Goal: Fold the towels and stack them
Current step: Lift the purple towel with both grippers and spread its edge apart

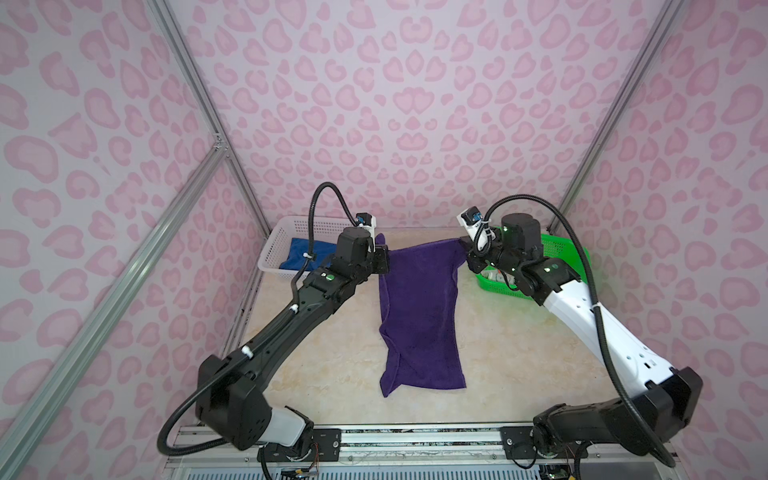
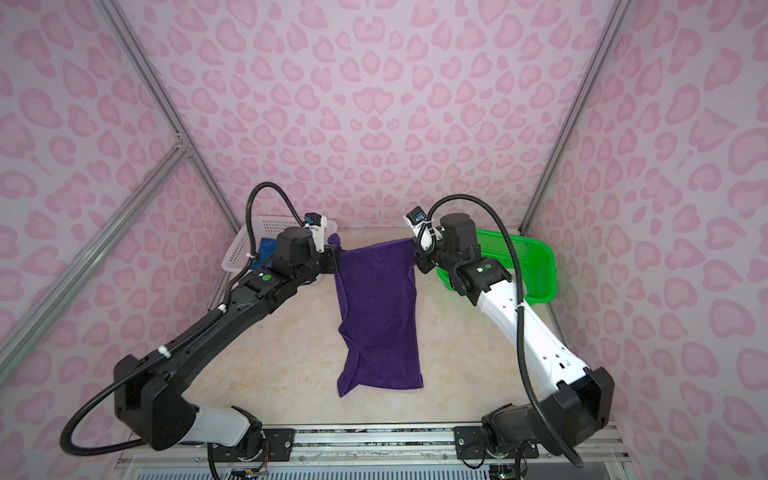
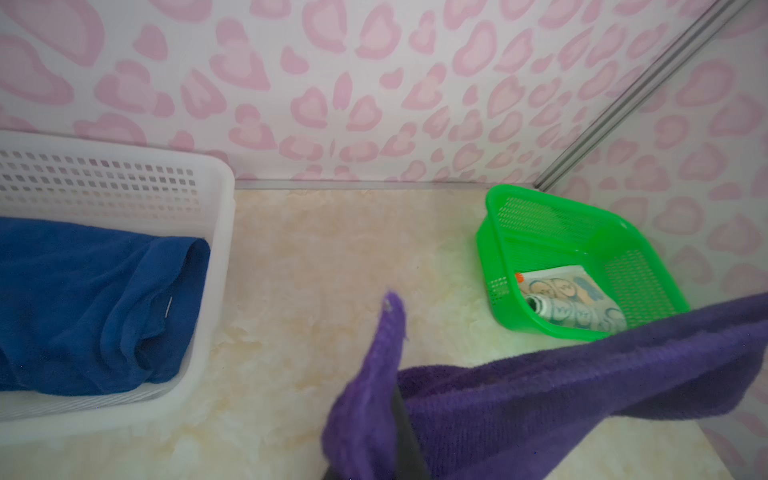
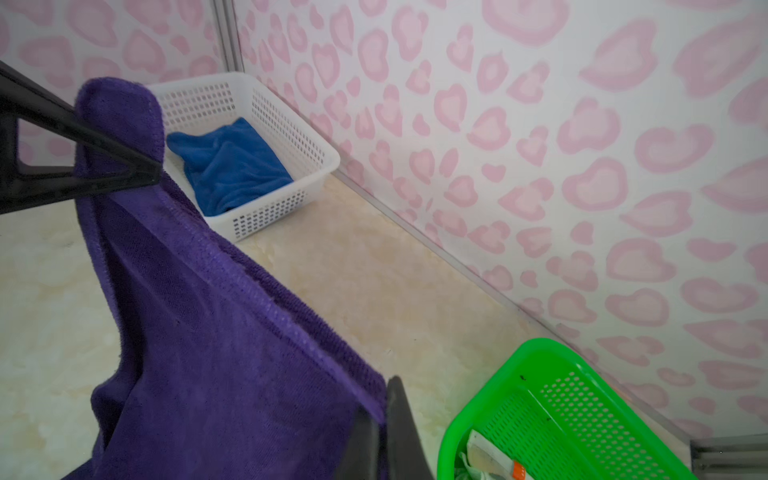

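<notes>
**Purple towel stretched between my 2 grippers**

My left gripper (image 1: 380, 258) is clamped on 1 upper corner of the dark purple towel (image 1: 419, 316), and a little flap of cloth sticks up past the pinch. My right gripper (image 1: 466, 248) is clamped on the other upper corner. The top hem runs nearly straight between them, raised above the marbled beige table (image 1: 519, 332). The rest of the towel falls away toward the table's near side as 1 long panel, with a fold down its left edge. I cannot tell how much of its lower end lies on the surface.

Behind my left arm, in the far-left corner, the white basket (image 1: 279, 239) holds the blue towel (image 1: 300, 250), rumpled. In the far-right corner, partly hidden by my right arm, the green basket (image 3: 582, 224) holds the patterned towel (image 3: 573, 300), folded small with 1 end rolled. The 2 baskets sit well apart, with the purple towel between them.
</notes>
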Controlling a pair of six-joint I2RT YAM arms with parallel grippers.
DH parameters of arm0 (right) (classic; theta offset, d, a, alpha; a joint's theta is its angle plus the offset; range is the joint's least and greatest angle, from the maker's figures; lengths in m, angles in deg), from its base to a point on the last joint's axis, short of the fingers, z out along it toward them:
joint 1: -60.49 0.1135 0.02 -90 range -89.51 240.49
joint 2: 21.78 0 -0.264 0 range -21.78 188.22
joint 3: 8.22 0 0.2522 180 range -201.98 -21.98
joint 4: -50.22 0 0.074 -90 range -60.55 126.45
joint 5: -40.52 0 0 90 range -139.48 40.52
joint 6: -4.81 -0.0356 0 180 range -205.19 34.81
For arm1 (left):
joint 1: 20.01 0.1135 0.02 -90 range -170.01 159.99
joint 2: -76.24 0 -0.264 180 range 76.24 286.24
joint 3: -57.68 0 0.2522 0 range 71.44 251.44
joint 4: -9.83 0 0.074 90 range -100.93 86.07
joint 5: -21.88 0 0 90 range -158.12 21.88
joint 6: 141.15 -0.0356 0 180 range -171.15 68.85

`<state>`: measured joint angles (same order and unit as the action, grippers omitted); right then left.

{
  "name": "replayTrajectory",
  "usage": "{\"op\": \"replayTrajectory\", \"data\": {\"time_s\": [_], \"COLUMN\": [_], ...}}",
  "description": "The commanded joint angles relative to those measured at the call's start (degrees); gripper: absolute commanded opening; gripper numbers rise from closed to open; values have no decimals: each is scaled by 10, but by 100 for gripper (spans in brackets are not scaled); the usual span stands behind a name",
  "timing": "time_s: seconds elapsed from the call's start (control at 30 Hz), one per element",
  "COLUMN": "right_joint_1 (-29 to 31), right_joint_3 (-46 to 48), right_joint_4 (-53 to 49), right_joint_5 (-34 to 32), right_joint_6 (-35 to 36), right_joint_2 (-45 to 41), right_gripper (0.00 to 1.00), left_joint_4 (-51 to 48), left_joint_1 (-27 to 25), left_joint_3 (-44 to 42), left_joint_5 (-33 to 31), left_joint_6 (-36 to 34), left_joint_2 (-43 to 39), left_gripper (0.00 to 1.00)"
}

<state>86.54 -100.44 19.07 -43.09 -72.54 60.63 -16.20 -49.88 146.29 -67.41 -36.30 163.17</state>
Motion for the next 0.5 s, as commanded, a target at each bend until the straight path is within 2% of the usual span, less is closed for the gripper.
{"op": "replayTrajectory", "data": {"time_s": [0.0, 0.23, 0.47], "right_joint_1": [-17, -42, -55], "right_joint_3": [16, -10, -45], "right_joint_4": [104, 151, 150], "right_joint_5": [-38, -29, -29], "right_joint_6": [-28, -35, -29], "right_joint_2": [50, 166, 212], "right_gripper": [0, 0, 0], "left_joint_4": [32, 69, 89], "left_joint_1": [10, 33, 54], "left_joint_3": [22, 108, 140], "left_joint_5": [-31, 0, 40], "left_joint_6": [-27, -59, -71], "left_joint_2": [73, 222, 260], "left_gripper": [2, 2, 2]}}
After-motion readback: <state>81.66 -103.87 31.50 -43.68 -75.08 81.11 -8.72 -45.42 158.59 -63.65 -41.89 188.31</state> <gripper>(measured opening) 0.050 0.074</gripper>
